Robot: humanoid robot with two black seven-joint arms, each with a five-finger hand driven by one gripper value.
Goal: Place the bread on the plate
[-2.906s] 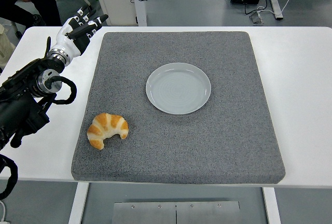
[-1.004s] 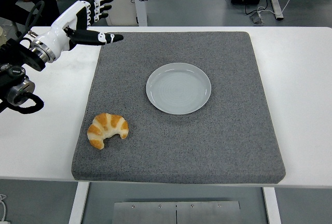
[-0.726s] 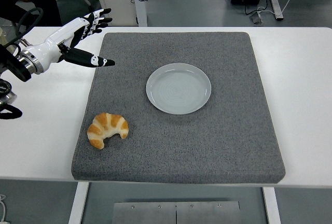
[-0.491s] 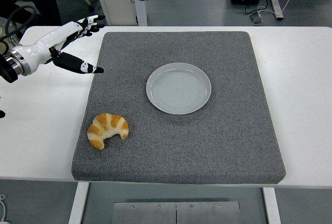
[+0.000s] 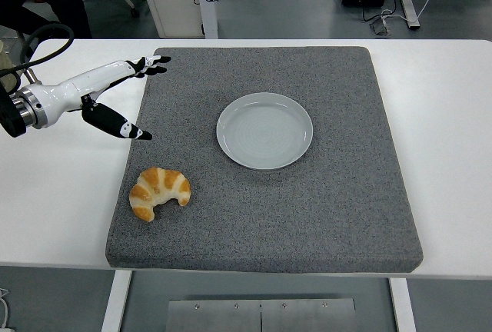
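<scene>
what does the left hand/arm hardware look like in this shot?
The left hand has a white shell over palm and back, with slim black fingers bearing small white marks near the tips. A silver ring and black cuff form the wrist, and a black cable loops above it.

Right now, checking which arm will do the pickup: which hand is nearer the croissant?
Left. The left hand hovers open, up and left of the croissant, not touching it. The right hand is out of view.
</scene>
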